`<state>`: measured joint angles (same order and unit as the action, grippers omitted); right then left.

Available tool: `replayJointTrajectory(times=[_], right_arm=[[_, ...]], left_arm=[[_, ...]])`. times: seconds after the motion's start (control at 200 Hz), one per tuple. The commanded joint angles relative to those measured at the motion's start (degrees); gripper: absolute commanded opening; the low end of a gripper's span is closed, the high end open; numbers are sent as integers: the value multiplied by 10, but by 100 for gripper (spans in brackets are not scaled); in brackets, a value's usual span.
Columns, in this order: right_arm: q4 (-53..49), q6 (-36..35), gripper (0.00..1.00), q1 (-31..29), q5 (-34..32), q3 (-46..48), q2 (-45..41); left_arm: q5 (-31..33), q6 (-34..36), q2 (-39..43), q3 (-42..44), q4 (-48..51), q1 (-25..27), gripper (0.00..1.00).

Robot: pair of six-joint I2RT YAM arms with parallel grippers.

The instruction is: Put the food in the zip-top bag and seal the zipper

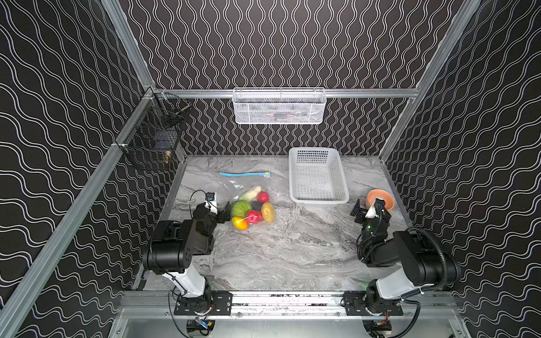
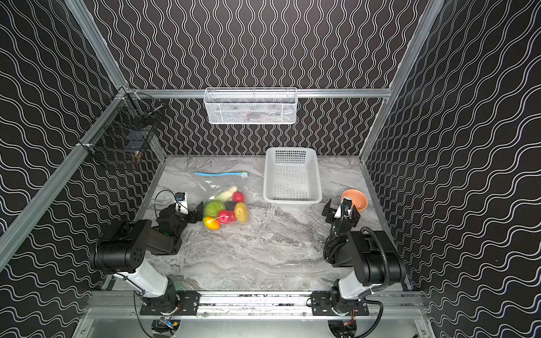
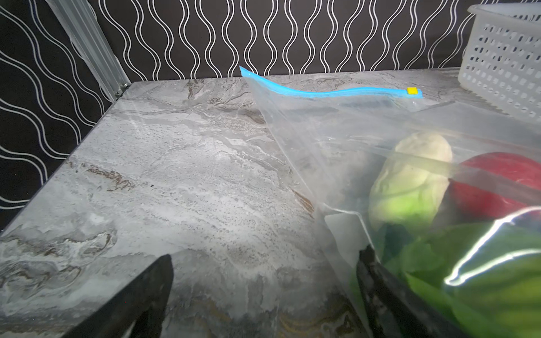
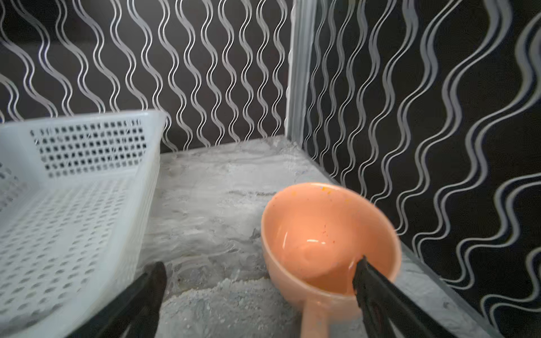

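Note:
The clear zip-top bag (image 1: 234, 187) (image 2: 212, 187) lies on the marble table left of the middle. The food (image 1: 253, 209) is bunched inside it at its near end: a green cabbage (image 1: 240, 207) (image 3: 483, 263), a white long vegetable (image 1: 250, 193) (image 3: 415, 175), red pieces (image 1: 263, 197), a yellow potato (image 1: 268, 212) and a yellow-orange fruit (image 1: 240, 223). The blue zipper (image 1: 244, 174) (image 3: 328, 92) lies flat at the bag's far edge, its yellow slider (image 3: 412, 90) at the right end. My left gripper (image 1: 225, 215) (image 3: 263, 263) is open beside the bag, one of its fingers (image 3: 374, 278) against the plastic. My right gripper (image 1: 361, 212) (image 4: 260, 266) is open and holds nothing.
A white perforated basket (image 1: 317, 178) (image 4: 73, 204) stands at the back right. An orange bowl (image 1: 380, 199) (image 4: 322, 234) sits by the right wall, just beyond the right gripper. A white wire basket (image 1: 279, 106) hangs on the back wall, a black wire rack (image 1: 155, 137) on the left.

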<state>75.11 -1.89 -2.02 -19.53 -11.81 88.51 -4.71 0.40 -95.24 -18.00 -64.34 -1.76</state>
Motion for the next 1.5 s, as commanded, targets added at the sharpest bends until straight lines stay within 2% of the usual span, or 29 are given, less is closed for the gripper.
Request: replayJointTrajectory(times=[0.0, 0.13, 0.23, 0.325, 0.42, 0.495, 1.496], right_arm=[[-77, 29, 99, 23, 88, -31, -5], [-87, 34, 99, 36, 108, -36, -5], [-36, 23, 99, 33, 93, -18, 0], [-70, 31, 99, 33, 91, -29, -3], [-54, 28, 99, 33, 90, -26, 1], [-64, 29, 99, 33, 90, -29, -1], [-61, 30, 99, 33, 93, -29, 0]], left_arm=[[4, 11, 2, -7, 5, 2, 99], [15, 16, 2, -16, 23, 9, 99], [17, 16, 3, -17, 26, 8, 99], [21, 17, 3, -19, 31, 9, 99], [33, 20, 3, -25, 42, 9, 99], [47, 22, 3, -29, 50, 28, 99], [48, 23, 4, -28, 49, 30, 99]])
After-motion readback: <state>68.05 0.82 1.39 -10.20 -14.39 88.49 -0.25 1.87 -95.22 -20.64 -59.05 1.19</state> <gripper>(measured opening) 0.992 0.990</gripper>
